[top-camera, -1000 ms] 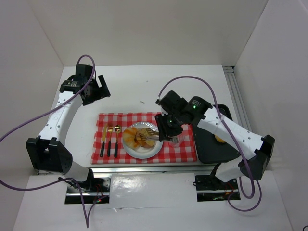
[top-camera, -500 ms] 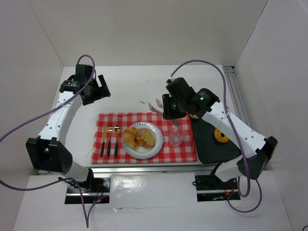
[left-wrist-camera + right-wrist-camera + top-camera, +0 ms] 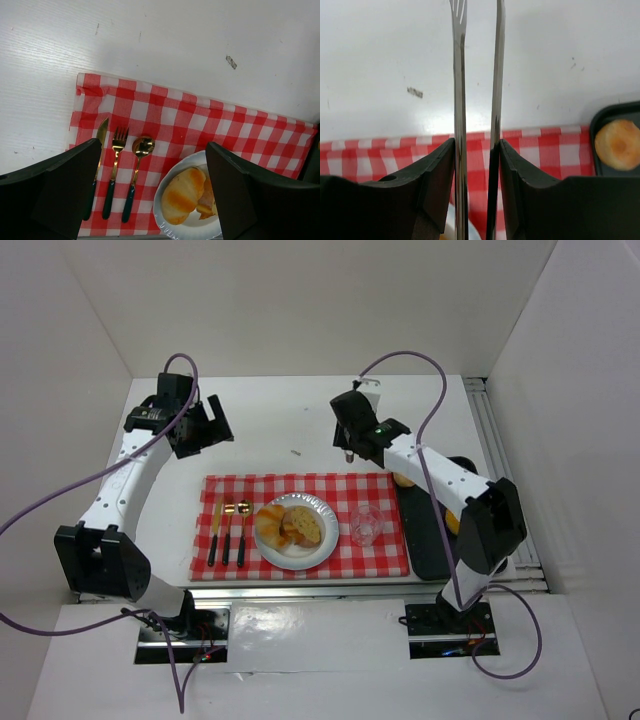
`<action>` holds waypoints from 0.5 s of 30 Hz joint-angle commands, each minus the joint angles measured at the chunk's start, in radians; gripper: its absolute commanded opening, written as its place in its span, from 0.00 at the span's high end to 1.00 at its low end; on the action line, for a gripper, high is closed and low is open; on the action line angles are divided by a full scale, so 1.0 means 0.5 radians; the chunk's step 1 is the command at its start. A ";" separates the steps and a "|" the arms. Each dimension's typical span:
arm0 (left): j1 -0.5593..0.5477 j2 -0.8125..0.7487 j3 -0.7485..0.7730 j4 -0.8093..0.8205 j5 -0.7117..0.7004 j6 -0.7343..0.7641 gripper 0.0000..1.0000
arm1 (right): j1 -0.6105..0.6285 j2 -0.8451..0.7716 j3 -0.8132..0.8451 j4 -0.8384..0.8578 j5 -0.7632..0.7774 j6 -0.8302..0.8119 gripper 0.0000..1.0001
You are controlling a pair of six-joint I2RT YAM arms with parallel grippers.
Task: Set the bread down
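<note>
Right gripper (image 3: 476, 165), clamped on tongs (image 3: 460, 75), withdrawn toward far edge; left gripper (image 3: 155, 170) wide, empty. Bread (image 3: 290, 525) on plate (image 3: 322, 546): judged light, crumbly; pinch gently mid-body.

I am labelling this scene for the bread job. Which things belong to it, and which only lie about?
Job: roll, toast slice, plate, tongs in right gripper.
Lying about: knife, fork, spoon, glass, checked cloth, black tray.
</note>
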 commanded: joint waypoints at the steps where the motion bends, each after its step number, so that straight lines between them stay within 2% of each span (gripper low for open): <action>1: -0.005 0.023 0.088 0.043 0.058 0.034 0.01 | -0.019 0.049 -0.048 0.498 0.152 -0.046 0.55; 3: -0.005 0.041 0.088 0.043 0.077 0.034 0.01 | -0.019 0.144 -0.091 0.627 0.152 -0.047 0.53; 7: -0.023 0.060 0.155 0.004 0.077 0.074 0.01 | -0.040 0.341 -0.060 0.649 0.195 0.051 0.53; 11: -0.042 0.078 0.213 -0.036 0.022 0.096 0.01 | -0.059 0.424 -0.109 0.689 0.091 0.082 0.51; 12: -0.042 0.099 0.214 -0.036 0.022 0.096 0.01 | -0.059 0.457 -0.109 0.689 0.067 0.100 0.45; 15: -0.060 0.145 0.214 -0.055 0.022 0.096 0.01 | -0.077 0.479 -0.091 0.616 0.045 0.101 0.13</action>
